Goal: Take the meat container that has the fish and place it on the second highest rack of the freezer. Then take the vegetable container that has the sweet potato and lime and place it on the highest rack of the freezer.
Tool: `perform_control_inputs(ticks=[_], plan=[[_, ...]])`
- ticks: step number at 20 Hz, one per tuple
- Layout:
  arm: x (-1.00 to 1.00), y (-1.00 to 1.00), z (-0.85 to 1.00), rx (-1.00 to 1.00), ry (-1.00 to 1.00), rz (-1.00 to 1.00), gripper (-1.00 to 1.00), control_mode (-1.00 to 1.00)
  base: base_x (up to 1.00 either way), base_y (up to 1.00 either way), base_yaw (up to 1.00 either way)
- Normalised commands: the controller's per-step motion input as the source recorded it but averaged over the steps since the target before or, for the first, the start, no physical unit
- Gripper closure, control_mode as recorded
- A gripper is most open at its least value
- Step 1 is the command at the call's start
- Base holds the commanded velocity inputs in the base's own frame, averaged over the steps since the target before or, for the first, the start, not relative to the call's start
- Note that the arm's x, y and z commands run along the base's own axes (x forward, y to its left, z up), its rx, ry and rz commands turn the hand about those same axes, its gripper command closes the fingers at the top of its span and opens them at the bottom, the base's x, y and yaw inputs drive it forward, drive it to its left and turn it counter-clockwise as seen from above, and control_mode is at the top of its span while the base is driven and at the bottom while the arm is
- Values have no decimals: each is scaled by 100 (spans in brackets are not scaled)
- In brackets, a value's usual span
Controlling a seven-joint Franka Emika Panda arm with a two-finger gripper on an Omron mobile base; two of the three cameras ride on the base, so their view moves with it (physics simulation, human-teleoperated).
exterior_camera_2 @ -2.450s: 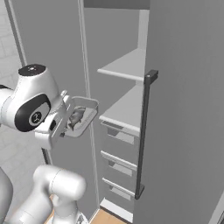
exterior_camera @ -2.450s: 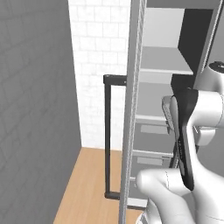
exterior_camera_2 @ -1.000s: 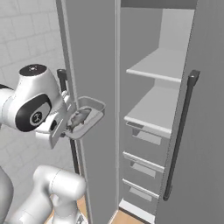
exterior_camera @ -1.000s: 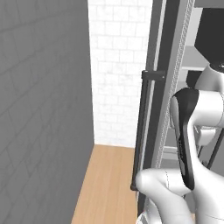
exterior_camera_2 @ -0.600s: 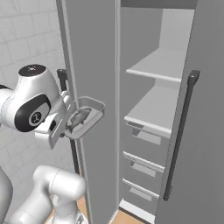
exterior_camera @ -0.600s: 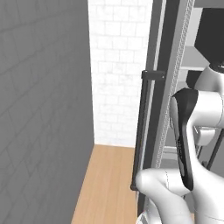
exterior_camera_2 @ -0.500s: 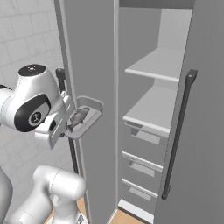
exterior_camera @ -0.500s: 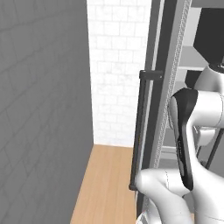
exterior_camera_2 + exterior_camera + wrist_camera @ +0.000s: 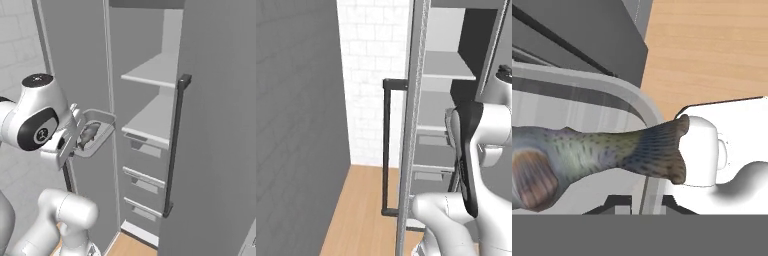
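My gripper [image 9: 76, 141] is shut on the rim of the meat container [image 9: 100, 131], a pale shallow tray held level, left of the open freezer [image 9: 145, 45]. The fish [image 9: 89, 134] lies inside the tray; in the hand view the fish [image 9: 597, 150] stretches across the container [image 9: 629, 95], tail to the right. The highest rack [image 9: 152, 70] and the second highest rack [image 9: 147, 119] are bare pale shelves to the right of the tray. Both racks also appear past the door edge, highest [image 9: 446, 65] and second highest [image 9: 433, 107]. The vegetable container with the sweet potato and lime is out of view.
Grey drawers [image 9: 145, 147] sit under the lower shelf. The open freezer door with its long black handle [image 9: 175, 145] stands at the right; another door edge and black handle [image 9: 387, 150] stand at the left. A grey wall [image 9: 296, 125] and wooden floor [image 9: 361, 205] lie to the left.
The whole picture has shifted, so the base has moved; the freezer shelves now sit closer to the tray. The container stays in my grip.
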Motion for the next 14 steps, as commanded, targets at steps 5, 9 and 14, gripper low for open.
perform_control_inputs(ticks=[5,9,14], plan=[[0,0,0,0,0,0,100,100,16,-17,-19],[0,0,0,0,0,0,100,100,21,-15,-32],[0,0,0,0,0,0,100,100,1,-72,-19]])
